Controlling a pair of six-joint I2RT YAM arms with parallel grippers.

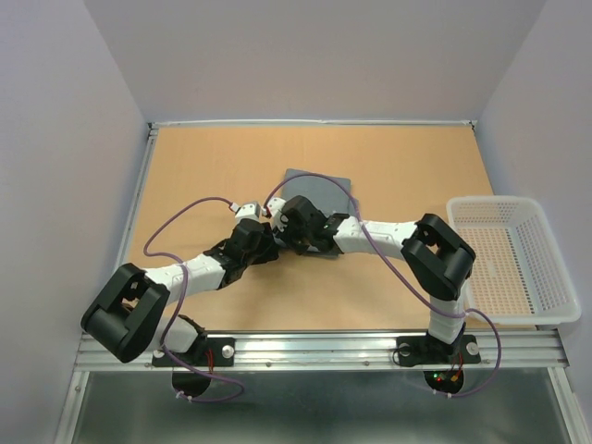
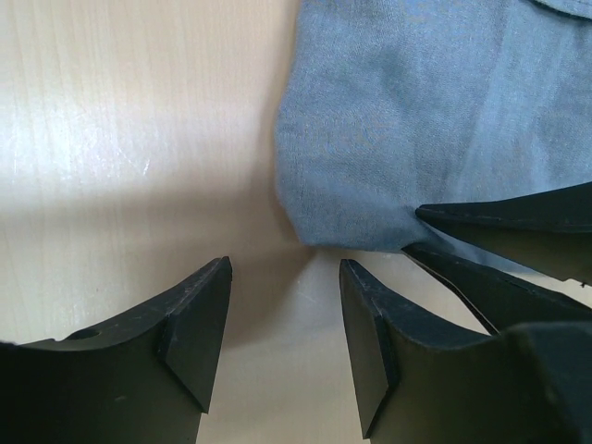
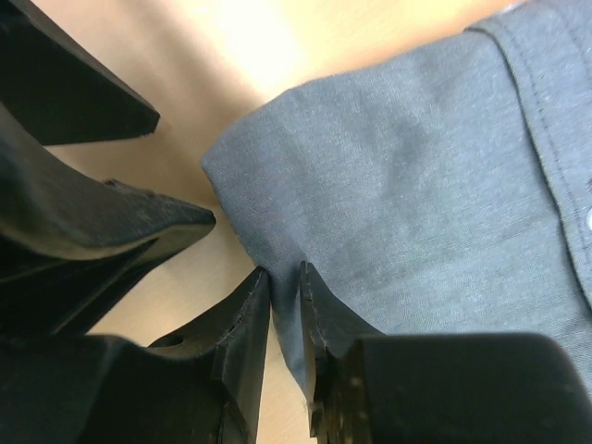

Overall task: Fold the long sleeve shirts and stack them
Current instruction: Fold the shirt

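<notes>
Closest of all, black fingers (image 2: 199, 324) of the left gripper (image 2: 285, 277): spread wide, nothing between, poised over bare table (image 2: 111, 139) just short of a rounded corner of the shirt (image 2: 416, 120). Not touching the cloth. Right beside, set across that same corner, the right gripper (image 3: 285, 277): fingers almost together, only a slim gap between, the shirt's folded edge running straight into that gap. Pinched or merely alongside, cannot tell. Grey cloth, folded to a compact rectangle, lying flat around the middle of the table, a little toward the far edge, its near part hidden under both wrists from above. Stitched placket (image 3: 546, 139) with one pale button (image 3: 589, 217) along the far side of the fold in the right wrist view. Left arm (image 1: 185, 273) and right arm (image 1: 388, 236) reaching inward from the near edge, meeting over the shirt. White mesh basket (image 1: 495, 201) at the right edge of the table, well apart from the shirt.
</notes>
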